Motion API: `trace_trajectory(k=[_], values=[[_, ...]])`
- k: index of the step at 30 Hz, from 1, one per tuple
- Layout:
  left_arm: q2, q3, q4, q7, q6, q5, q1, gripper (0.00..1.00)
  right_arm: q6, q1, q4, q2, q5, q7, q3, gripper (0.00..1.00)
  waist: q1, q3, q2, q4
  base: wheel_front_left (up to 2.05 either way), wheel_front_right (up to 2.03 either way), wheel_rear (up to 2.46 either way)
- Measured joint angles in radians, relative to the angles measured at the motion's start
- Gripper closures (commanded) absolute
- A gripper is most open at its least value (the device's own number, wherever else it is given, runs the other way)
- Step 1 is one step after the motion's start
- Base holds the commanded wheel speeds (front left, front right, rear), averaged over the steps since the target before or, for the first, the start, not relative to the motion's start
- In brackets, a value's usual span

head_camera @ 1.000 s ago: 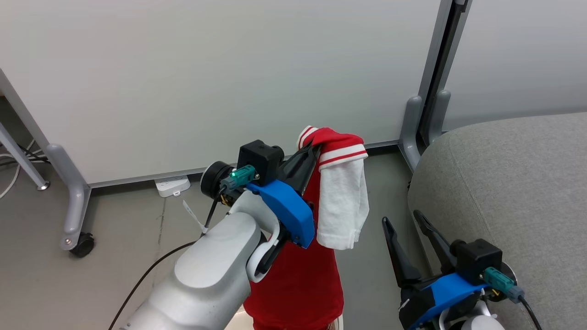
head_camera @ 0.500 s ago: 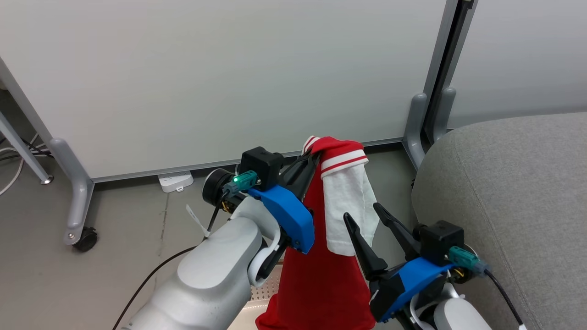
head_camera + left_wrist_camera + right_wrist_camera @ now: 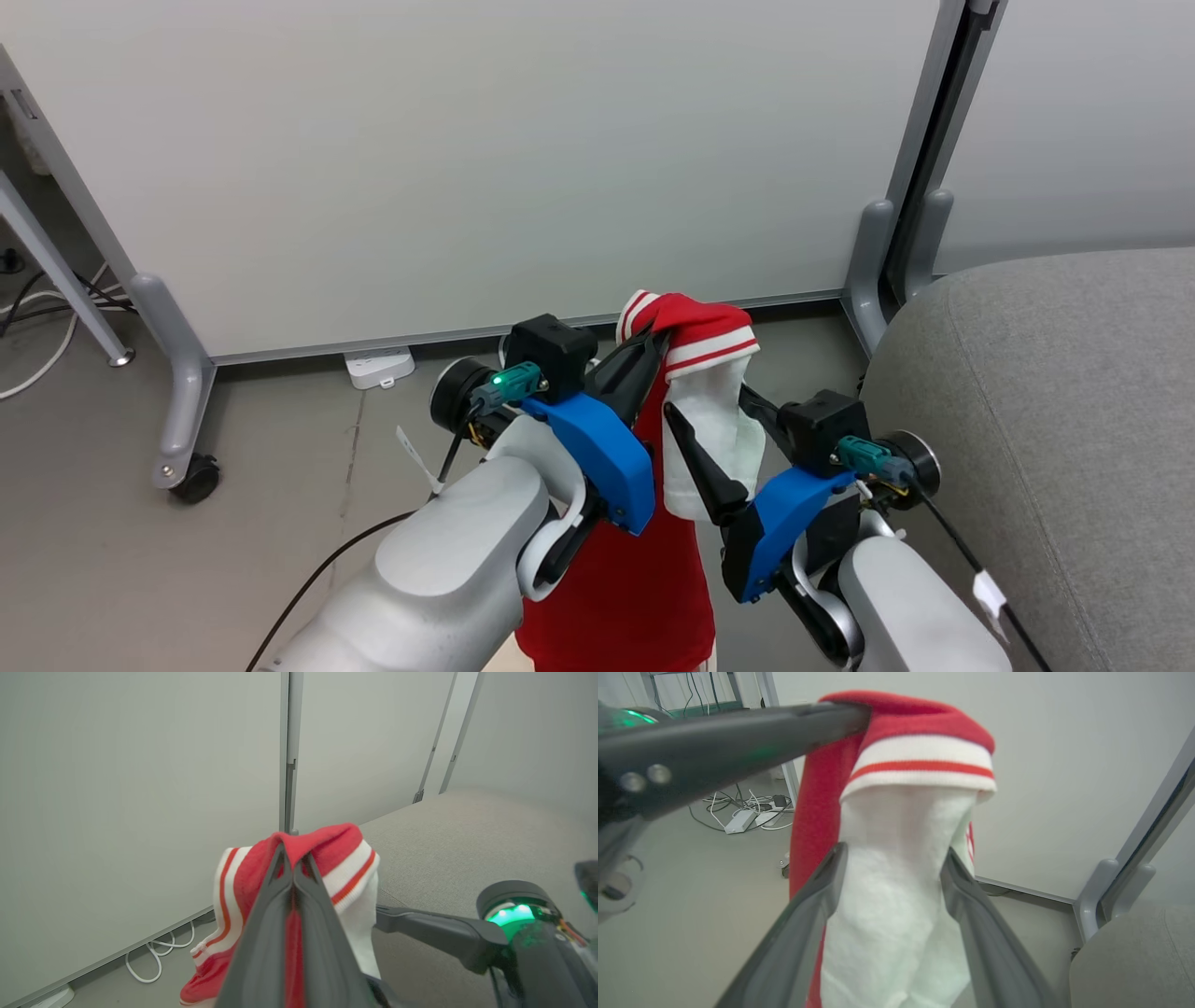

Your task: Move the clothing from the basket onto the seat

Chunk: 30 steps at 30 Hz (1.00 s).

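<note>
The clothing (image 3: pixel 700 336) is a red garment with white stripe trim and a white lining (image 3: pixel 714 439), hanging in the air over the floor. My left gripper (image 3: pixel 653 343) is shut on its top fold, with red fabric pinched between the closed fingers (image 3: pixel 292 868). My right gripper (image 3: pixel 709 411) stands open, its two fingers on either side of the white lining (image 3: pixel 896 882); whether they touch it I cannot tell. The grey seat (image 3: pixel 1055 420) lies just right of both grippers. The basket is almost out of view, a sliver showing under the garment.
White partition panels stand behind on grey feet with castors (image 3: pixel 187 411). A post with grey feet (image 3: pixel 887 271) stands close to the seat's corner. A white power strip (image 3: pixel 378 366) and cables (image 3: pixel 154 961) lie on the floor by the panels.
My right gripper has moved left from beside the seat until its open fingers bracket the white lining. The left gripper keeps its hold. The camera has shifted slightly.
</note>
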Motion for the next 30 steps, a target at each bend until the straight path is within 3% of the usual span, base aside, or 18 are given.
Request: trace_trajectory(k=[16, 17, 18, 19, 30], values=[[0.000, -0.075, -0.010, -0.009, 0.009, -0.071, -0.017, 1.00, 0.000, -0.150, 0.244, 0.000, -0.047, -0.045, 0.096, 0.00, -0.0001, -0.006, 0.0000, 0.025, 0.00, 0.00, 0.00], [0.000, -0.079, -0.010, -0.010, 0.009, -0.076, -0.019, 1.00, 0.000, -0.155, 0.255, 0.000, -0.041, -0.042, 0.101, 0.51, -0.0001, -0.005, 0.0000, 0.026, 0.00, 0.00, 0.00], [0.000, -0.081, -0.010, -0.010, 0.010, -0.078, -0.021, 1.00, 0.000, -0.159, 0.263, 0.000, -0.037, -0.042, 0.105, 0.84, -0.0001, -0.004, 0.0000, 0.027, 0.00, 0.00, 0.00], [0.000, -0.083, -0.008, -0.011, 0.010, -0.079, -0.023, 1.00, 0.000, -0.162, 0.267, 0.000, -0.033, -0.045, 0.110, 1.00, -0.0001, -0.004, 0.0000, 0.028, 0.00, 0.00, 0.00], [0.000, -0.092, 0.017, -0.026, 0.017, -0.100, -0.036, 1.00, 0.000, -0.171, 0.295, 0.000, -0.006, -0.077, 0.131, 1.00, -0.0002, 0.000, 0.0000, 0.015, 0.00, 0.00, 0.00]])
